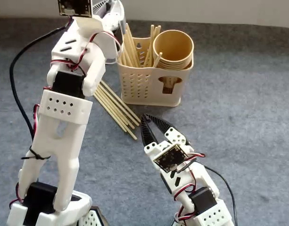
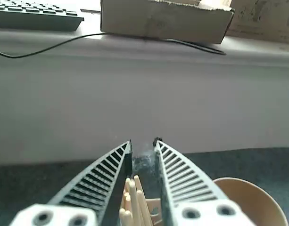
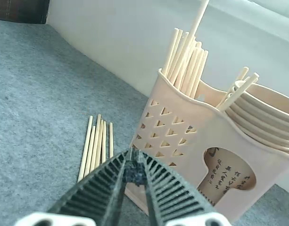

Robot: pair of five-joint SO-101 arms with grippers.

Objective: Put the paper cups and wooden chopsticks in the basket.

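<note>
Gripper findings: the left gripper (image 2: 143, 142) hangs above the basket (image 1: 144, 87), its ribbed jaws parted by a narrow gap. The upper ends of the standing chopsticks (image 2: 132, 200) show between the jaws. Whether they touch cannot be told.

The right gripper (image 3: 133, 160) is well above the table (image 1: 238, 117), just in front of the basket, with its black jaws closed tip to tip on nothing.

The basket is cream plastic, perforated with small holes and split into two compartments. One holds the standing chopsticks, upright and splayed. The other holds the nested paper cups (image 1: 175, 47), with a few more sticks leaning beside them.

A bundle of loose chopsticks (image 1: 116, 108) lies flat on the table beside the basket, partly under the left arm. These are thin, pale wooden rods. The table covering is grey and felt-like.
</note>
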